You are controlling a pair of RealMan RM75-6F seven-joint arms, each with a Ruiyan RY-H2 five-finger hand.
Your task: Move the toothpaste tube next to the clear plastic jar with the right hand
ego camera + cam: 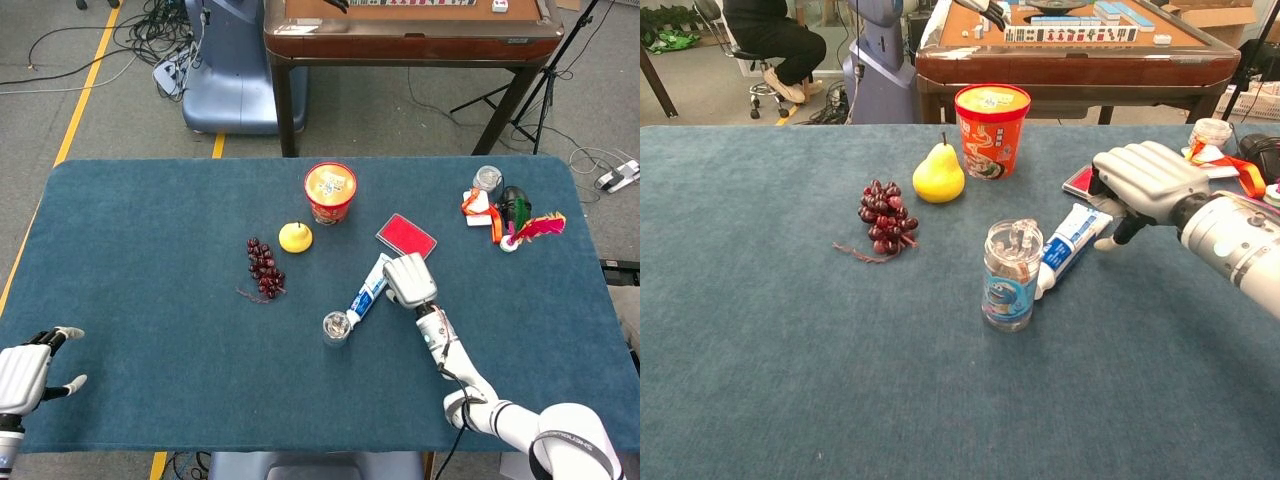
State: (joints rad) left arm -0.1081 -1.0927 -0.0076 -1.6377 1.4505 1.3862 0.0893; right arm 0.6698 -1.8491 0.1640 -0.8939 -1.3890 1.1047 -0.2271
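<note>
The white and blue toothpaste tube [368, 290] [1070, 247] lies flat on the blue table, angled, with its cap end against the clear plastic jar [336, 327] [1011, 273]. The jar stands upright near the table's middle. My right hand [408, 280] [1145, 178] hovers at the tube's far tail end, just to its right. Its fingers curve loosely over the tail, the thumb stands apart from the tube, and nothing is held. At the table's near left corner, my left hand [25, 372] hovers with fingers spread and nothing in it.
A red cup of noodles [330, 192], a yellow pear [295, 237] and dark grapes [264, 268] lie left of and behind the jar. A red card [406, 237] lies just behind my right hand. Small clutter [505, 212] sits at the far right.
</note>
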